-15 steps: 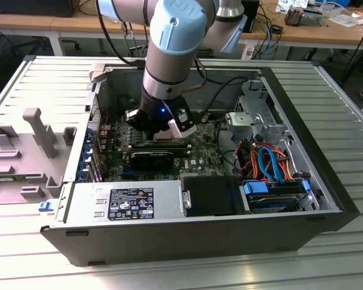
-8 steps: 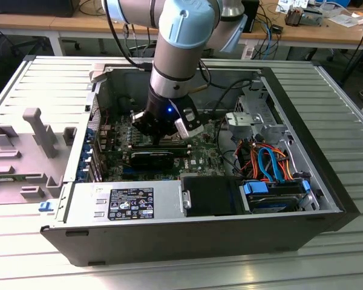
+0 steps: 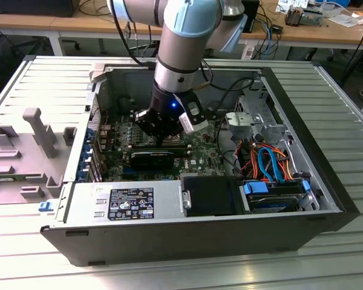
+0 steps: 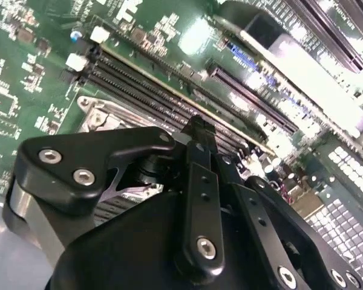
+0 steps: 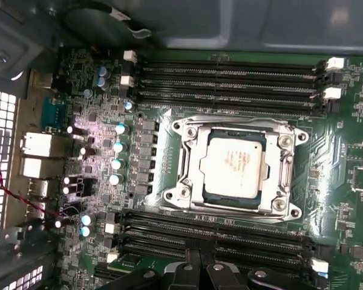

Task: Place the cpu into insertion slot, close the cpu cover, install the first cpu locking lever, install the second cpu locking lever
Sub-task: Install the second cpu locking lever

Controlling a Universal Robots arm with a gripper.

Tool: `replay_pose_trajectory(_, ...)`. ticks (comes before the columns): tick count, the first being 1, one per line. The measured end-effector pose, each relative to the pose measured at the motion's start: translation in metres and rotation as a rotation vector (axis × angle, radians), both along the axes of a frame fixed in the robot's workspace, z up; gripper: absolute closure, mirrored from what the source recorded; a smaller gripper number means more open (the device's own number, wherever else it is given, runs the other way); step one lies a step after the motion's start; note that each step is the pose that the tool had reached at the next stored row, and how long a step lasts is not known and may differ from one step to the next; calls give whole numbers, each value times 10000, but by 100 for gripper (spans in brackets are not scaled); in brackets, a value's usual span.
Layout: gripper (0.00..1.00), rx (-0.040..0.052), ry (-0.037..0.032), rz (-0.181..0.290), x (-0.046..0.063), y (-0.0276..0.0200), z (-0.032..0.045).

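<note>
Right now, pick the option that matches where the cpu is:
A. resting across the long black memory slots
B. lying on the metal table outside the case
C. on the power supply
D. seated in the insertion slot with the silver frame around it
D: in the first wrist view the cpu sits inside the insertion slot, silver frame surrounding it.

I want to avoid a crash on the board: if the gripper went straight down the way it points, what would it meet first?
Probably the memory slots beside the insertion slot, though depth is unclear; the gripper hangs just above them.
</note>
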State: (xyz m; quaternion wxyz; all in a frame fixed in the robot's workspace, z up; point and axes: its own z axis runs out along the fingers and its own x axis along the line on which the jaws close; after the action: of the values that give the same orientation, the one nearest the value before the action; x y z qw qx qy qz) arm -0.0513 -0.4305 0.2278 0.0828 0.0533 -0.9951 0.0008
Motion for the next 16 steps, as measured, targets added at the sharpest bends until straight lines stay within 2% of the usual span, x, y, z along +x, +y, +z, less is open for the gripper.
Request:
replay_pose_trajectory(3, 89, -62, 0, 1, 7, 29, 78)
replay_pose_trajectory(9, 89, -131, -1, 0, 9, 42, 403)
replay_pose_trajectory(11, 89, -136, -1, 0, 9, 43, 469)
replay_pose_trajectory(13, 89, -137, -1, -4, 9, 43, 514)
replay_pose_trajectory(16, 89, -136, -21, -7, 8, 43, 521)
